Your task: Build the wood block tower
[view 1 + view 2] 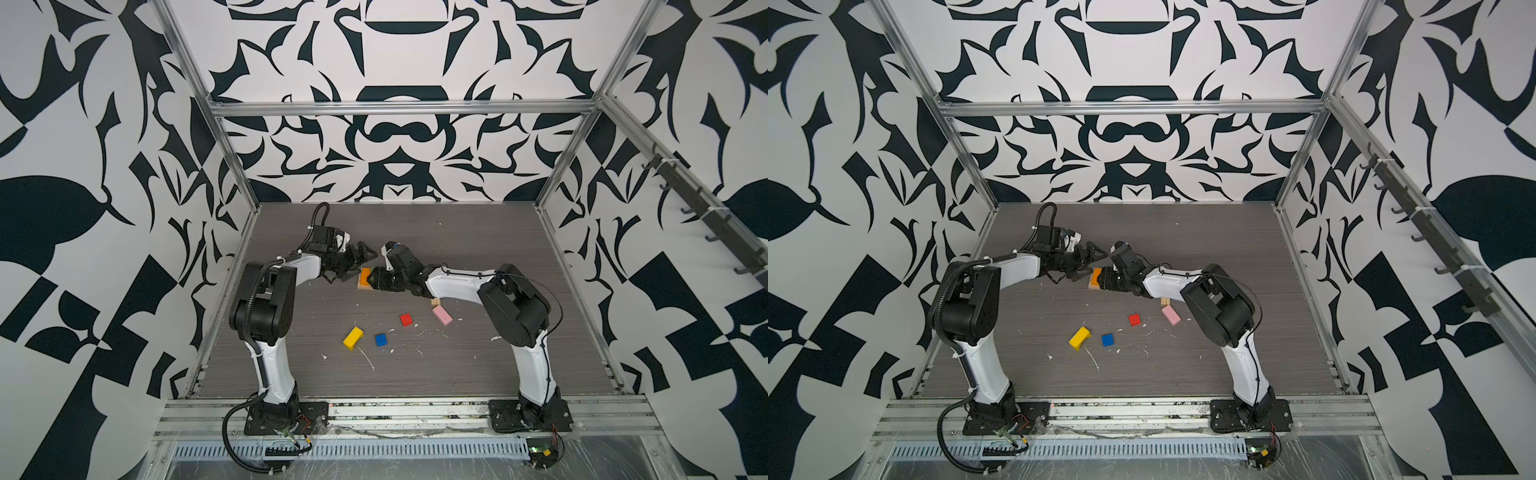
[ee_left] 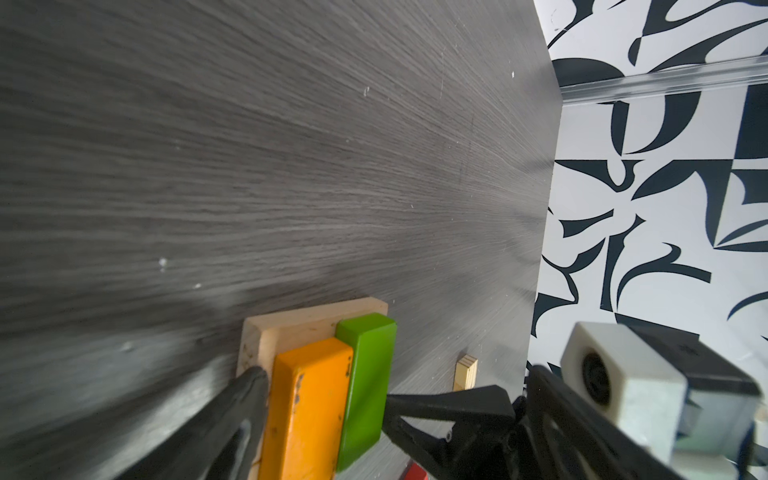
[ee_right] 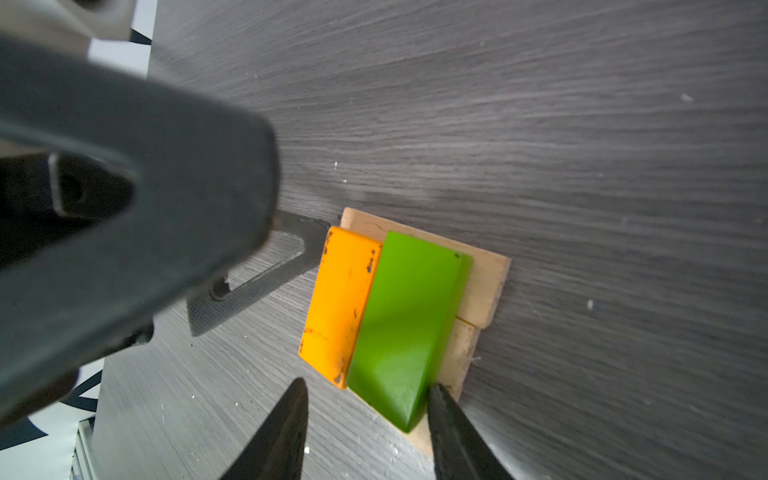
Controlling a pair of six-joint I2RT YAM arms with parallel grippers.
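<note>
Orange block (image 3: 340,303) and green block (image 3: 409,320) lie flat side by side, touching, on the tan plank base (image 3: 486,286). So the tower (image 1: 1096,277) is two layers high, sitting on the grey wood-grain tabletop (image 1: 457,365). The left gripper (image 2: 324,388) is spread wide open and straddles the tower. One finger tip is right up against the orange side at the plank's edge and the other sits well clear of the green side, so nothing's grabbed. The right gripper (image 3: 368,386) faces it from the opposite end, jaws partly apart around the near end of the green block. One finger (image 3: 449,424) looks like it touches the green corner, but the other has a clear gap, so it isn't clamped on anything. In both top views the two grippers are nearly nose to nose over the tower. The rest lie loose on the tabletop on the arm-base side of the grippers, well apart from both sets of jaws. The pink block (image 1: 442,315) is just beside the right forearm with a small tan block (image 1: 435,301) half hidden next to it. The red block (image 1: 406,319), blue block (image 1: 381,339) and yellow block (image 1: 353,338) are nearer the arm bases.
</note>
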